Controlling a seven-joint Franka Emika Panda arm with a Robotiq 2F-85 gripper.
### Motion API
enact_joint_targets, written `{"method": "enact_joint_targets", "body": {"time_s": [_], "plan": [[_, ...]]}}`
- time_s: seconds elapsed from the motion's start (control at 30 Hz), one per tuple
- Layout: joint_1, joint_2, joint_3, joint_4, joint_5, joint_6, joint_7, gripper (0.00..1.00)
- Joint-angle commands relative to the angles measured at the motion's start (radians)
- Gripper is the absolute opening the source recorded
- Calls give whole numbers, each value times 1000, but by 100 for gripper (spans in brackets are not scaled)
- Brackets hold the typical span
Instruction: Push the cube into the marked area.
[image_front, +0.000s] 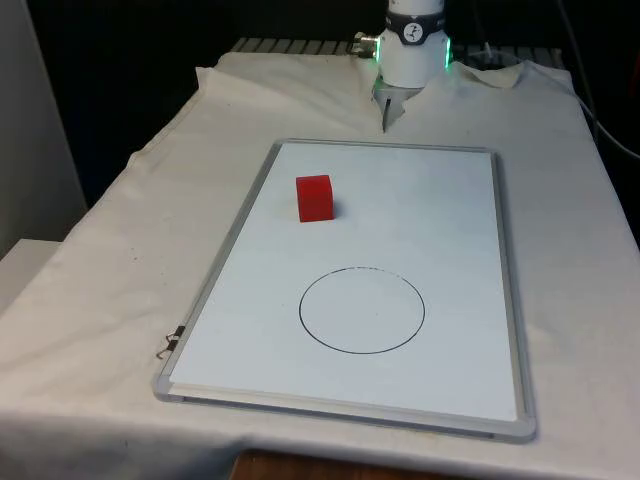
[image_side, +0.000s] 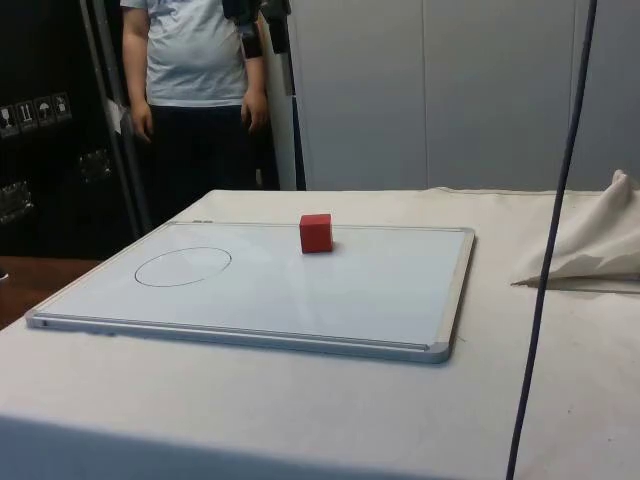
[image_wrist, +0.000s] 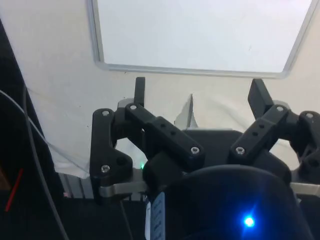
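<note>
Nearest you on the whiteboard (image_front: 470, 330) is the drawn circle (image_front: 362, 310), nothing inside it. The red cube (image_front: 314, 197) sits farther back, toward the front view's left, well apart from the circle. Your gripper (image_wrist: 200, 95) hangs beyond the board's far edge, fingers (image_wrist: 139, 90) spread wide, holding nothing.

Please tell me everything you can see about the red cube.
The cube is small, plain red, with flat faces and sharp edges; its material cannot be told. It sits flat on the whiteboard, outside the drawn circle, which lies nearer the front camera. In the front view it is toward the board's left edge. Nothing but the board touches it; the gripper is apart, over the cloth beyond the board's far edge.
</note>
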Motion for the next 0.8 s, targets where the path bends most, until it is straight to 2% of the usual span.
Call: {"method": "enact_joint_targets", "body": {"time_s": [0.0, 0.27, 0.3, 0.43, 0.6, 0.63, 0.77], "plan": [[0, 0, 0, 0, 0, 0, 0, 100], [-6, -39, -9, -53, -7, 25, -16, 100], [-5, -29, -8, -40, -1, 8, -14, 100], [-9, -63, -12, -80, -23, 34, -26, 100], [-12, -76, -17, -103, -35, 39, -42, 100], [-13, -84, -18, -118, -44, 61, -50, 100], [-14, -90, -23, -133, -52, 78, -64, 99]]}}
